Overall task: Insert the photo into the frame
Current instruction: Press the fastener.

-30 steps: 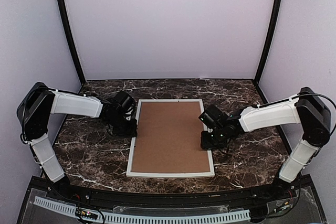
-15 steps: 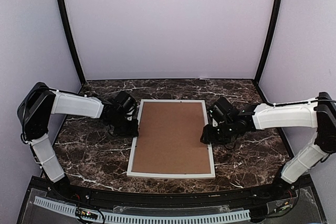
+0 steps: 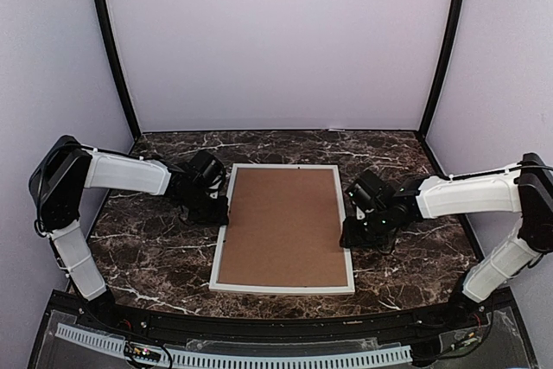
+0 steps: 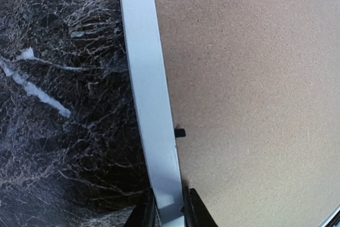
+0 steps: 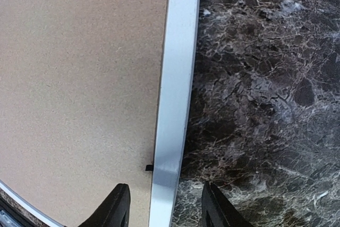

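Top external view first: the frame (image 3: 281,286) is lying flat in the middle of the table (image 3: 415,162), long sides running away from the arms. A brown board (image 3: 281,222) is sitting inside its white rails and covering the whole centre. The left gripper (image 3: 221,211) is reaching in low and sitting right on the frame's left rail, a bit past the halfway point toward the far end. The right gripper (image 3: 348,232) is hanging at the frame's right rail, roughly at mid-length. Both arms are coming in from the sides, elbows out.

Left wrist view: the frame's white rail (image 4: 146,78) is running up the shot, with the board (image 4: 249,89) on the inner side and the dark marble table (image 4: 64,104) on the outer side. The left gripper (image 4: 169,213) is clenching that rail, with its fingers (image 4: 197,213) pressing against both edges of it, no gap showing. A tiny black tab (image 4: 180,132) is poking out from the rail over the board, just beyond the fingertips.

Right wrist view: same deal mirrored, the rail (image 5: 178,78) is running up the middle with the board (image 5: 79,78) on the inner side and the table (image 5: 265,78) on the outer side. The right gripper (image 5: 166,208) is straddling the rail but staying released: its fingers (image 5: 116,208) are standing apart from the rail, one over the board and one over the marble, with a clear gap on each side. Another little black tab (image 5: 149,168) is sticking out from the rail's inner edge near the fingertips.
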You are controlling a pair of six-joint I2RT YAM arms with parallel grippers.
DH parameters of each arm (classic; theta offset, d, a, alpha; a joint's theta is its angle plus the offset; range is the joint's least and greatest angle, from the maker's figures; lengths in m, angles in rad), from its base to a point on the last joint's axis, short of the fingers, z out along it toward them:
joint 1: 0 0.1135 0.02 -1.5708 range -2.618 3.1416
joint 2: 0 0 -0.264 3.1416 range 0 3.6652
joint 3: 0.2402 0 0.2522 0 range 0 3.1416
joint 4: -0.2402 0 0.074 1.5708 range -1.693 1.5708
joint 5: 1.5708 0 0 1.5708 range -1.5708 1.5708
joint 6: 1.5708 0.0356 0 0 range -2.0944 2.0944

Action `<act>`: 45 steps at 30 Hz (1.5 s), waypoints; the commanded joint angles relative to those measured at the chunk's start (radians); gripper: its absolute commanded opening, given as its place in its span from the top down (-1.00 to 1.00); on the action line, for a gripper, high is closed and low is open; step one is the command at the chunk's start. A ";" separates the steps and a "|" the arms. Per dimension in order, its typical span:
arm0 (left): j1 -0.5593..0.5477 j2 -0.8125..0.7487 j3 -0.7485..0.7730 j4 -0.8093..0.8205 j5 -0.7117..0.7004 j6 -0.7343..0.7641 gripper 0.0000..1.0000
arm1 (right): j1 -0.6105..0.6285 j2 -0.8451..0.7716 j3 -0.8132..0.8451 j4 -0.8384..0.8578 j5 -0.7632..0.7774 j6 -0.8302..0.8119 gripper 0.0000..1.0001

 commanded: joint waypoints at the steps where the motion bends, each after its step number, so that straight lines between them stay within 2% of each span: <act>1: -0.015 0.026 -0.012 -0.022 0.024 0.008 0.61 | -0.015 0.007 -0.018 -0.011 0.002 0.011 0.07; 28: -0.015 0.030 -0.012 -0.026 0.022 0.012 0.62 | -0.040 0.128 -0.029 0.040 -0.049 -0.023 0.13; 40: -0.015 0.028 -0.017 -0.026 0.017 0.014 0.62 | -0.042 0.228 0.033 0.047 -0.092 -0.061 0.13; 45: -0.014 0.024 -0.021 -0.024 0.013 0.009 0.62 | -0.064 0.192 0.058 0.046 -0.111 -0.094 0.09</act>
